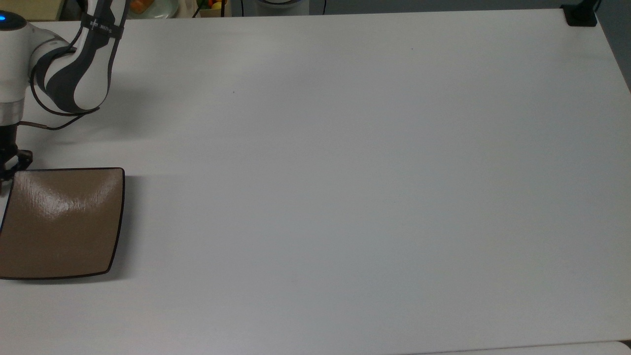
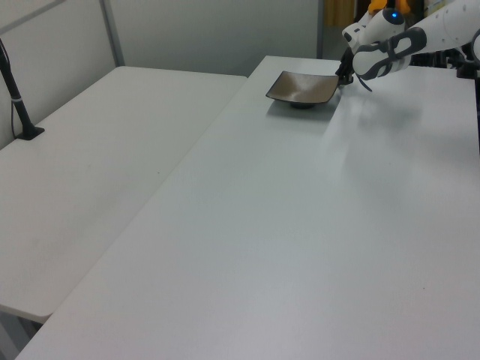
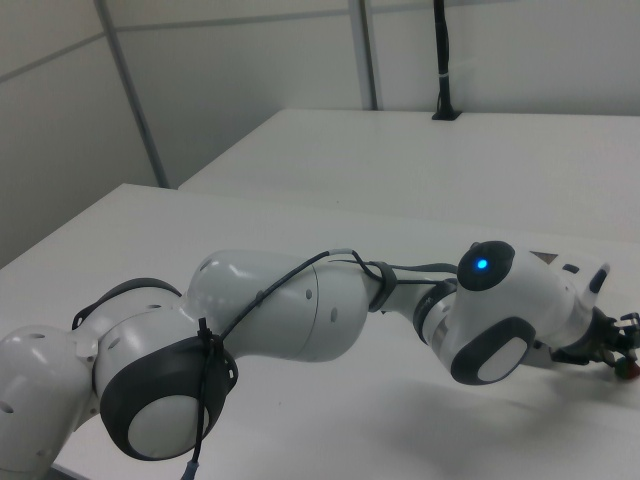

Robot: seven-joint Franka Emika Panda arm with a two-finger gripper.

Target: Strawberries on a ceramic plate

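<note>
The tan-brown square ceramic plate sits at the top view's left edge, bare inside; it also lies at the far end of the table in the left view. My gripper hangs just beyond the plate's far left corner in the top view, and touches its right corner in the left view. At the right view's right edge, the gripper is closing on a small red strawberry, which is mostly cut off. The white and grey arm stretches across the foreground.
A wide white table spreads to the top view's right of the plate. A black clamp sits at its far right corner. Dishes of fruit stand beyond the far edge. A second table with a black post adjoins.
</note>
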